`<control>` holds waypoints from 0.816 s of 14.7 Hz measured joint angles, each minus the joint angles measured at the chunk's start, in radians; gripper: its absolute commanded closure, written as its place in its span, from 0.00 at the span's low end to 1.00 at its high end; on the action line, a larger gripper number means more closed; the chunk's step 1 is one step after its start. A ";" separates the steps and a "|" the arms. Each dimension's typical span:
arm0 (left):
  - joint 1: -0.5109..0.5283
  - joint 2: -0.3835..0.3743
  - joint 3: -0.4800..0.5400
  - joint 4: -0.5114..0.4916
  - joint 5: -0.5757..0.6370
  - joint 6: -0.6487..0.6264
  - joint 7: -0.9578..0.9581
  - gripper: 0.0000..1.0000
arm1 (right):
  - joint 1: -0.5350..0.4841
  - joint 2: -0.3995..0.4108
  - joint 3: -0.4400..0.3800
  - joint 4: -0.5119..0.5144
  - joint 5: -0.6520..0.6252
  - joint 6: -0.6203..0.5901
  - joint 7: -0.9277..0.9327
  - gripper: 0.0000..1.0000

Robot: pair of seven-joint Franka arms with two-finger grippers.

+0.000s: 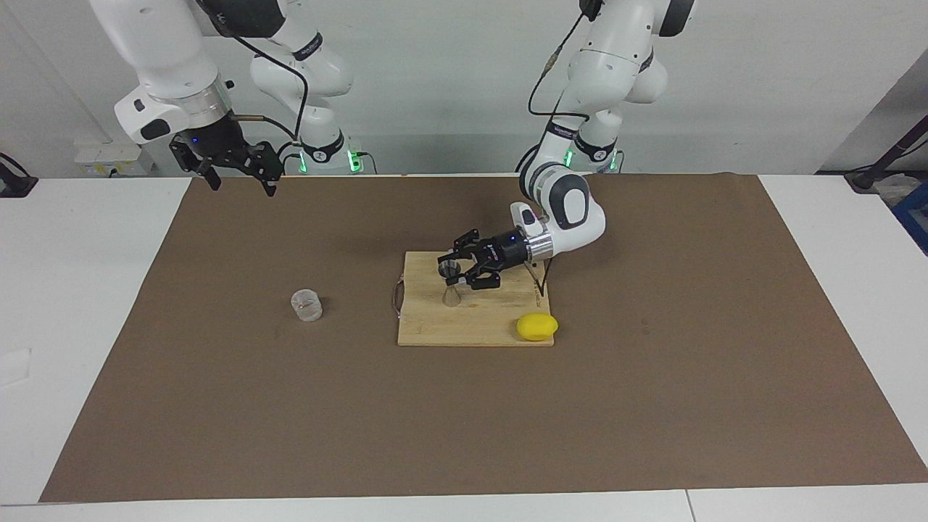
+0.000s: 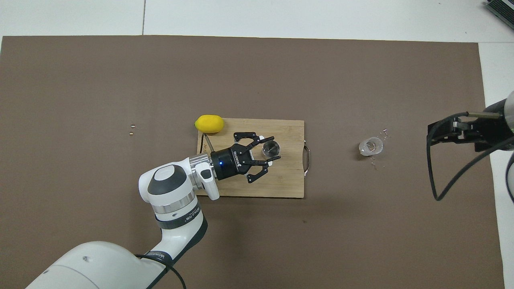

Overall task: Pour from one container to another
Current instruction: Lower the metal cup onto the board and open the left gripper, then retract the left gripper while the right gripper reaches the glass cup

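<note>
Left gripper [image 1: 451, 270] around jigger [image 1: 451, 283] on board [image 1: 475, 330], frame centre, grip unclear; right gripper [image 1: 235, 168] spread, waiting upper left; glass [image 1: 307, 304] on mat, untouched; pouring not begun

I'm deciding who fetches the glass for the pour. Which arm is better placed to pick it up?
Right. The right gripper hangs open at the tumbler's end of the table, while the left gripper is at the jigger on the cutting board.

Robot lab: two white arms [image 1: 580, 210], brown-matted table [image 1: 652, 406], bare walls.
</note>
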 measured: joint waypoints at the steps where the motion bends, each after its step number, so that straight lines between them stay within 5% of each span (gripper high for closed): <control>1: 0.001 0.003 0.003 -0.001 0.000 0.002 0.000 0.00 | 0.000 0.000 0.000 0.000 0.000 0.000 0.000 0.00; 12: 0.099 0.004 0.019 -0.069 0.073 -0.010 0.000 0.00 | 0.000 0.000 -0.002 0.000 0.000 0.000 0.034 0.00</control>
